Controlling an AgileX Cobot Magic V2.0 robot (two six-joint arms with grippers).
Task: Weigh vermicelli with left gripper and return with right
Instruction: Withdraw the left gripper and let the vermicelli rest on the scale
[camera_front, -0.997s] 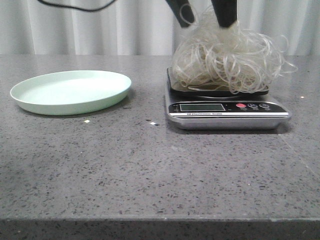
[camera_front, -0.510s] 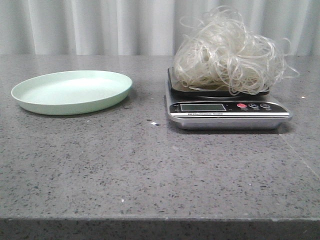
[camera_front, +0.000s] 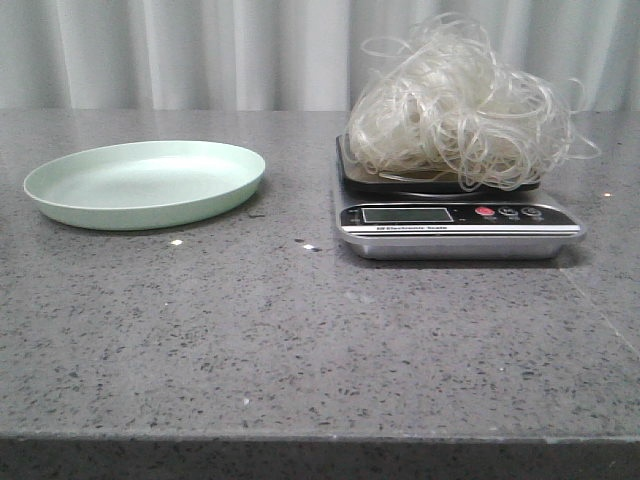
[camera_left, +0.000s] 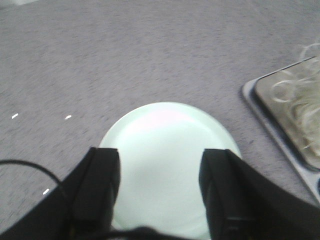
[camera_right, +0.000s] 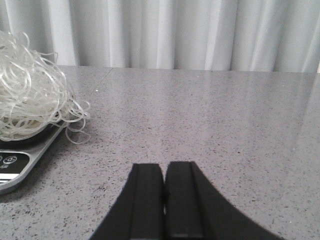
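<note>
The vermicelli (camera_front: 462, 105), a fluffy whitish ball of curly strands, lies on the platform of a digital kitchen scale (camera_front: 455, 218) at the table's right. It also shows in the right wrist view (camera_right: 30, 97) and at the edge of the left wrist view (camera_left: 300, 95). The pale green plate (camera_front: 145, 183) at the left holds nothing. My left gripper (camera_left: 160, 160) is open and empty, above the plate (camera_left: 165, 150). My right gripper (camera_right: 165, 172) is shut and empty, low over the table to the right of the scale (camera_right: 20, 167). Neither gripper shows in the front view.
A grey speckled stone tabletop (camera_front: 300, 330) runs to a front edge. White curtains (camera_front: 200, 50) hang behind. A thin black cable (camera_left: 30, 167) crosses by the left finger. Small white specks (camera_front: 176, 242) lie near the plate.
The left gripper, which stood at the vermicelli on the scale a second ago, has let go and left the front view. The vermicelli stays on the scale.
</note>
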